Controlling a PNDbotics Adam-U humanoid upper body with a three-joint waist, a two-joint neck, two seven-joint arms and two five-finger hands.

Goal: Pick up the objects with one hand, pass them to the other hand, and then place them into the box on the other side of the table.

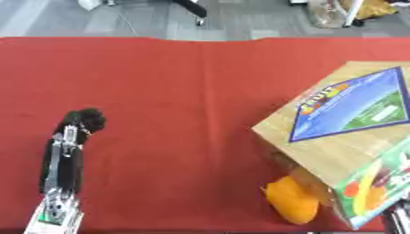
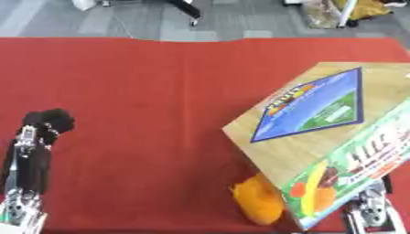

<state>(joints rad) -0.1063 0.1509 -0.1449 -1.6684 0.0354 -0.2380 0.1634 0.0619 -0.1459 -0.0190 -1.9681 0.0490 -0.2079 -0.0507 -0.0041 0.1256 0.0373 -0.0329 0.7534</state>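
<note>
Orange object lies tucked against the tilted box, far right of my curled, empty left hand; right hand, holding up the box, is nearer.

A table covered in a plain red cloth filled the view, its far edge meeting grey floor. Over its right side the right hand held up a tilted cardboard box with a blue diamond label and printed fruit. An orange, rounded object lay beside the box's near corner, touching it.
</note>
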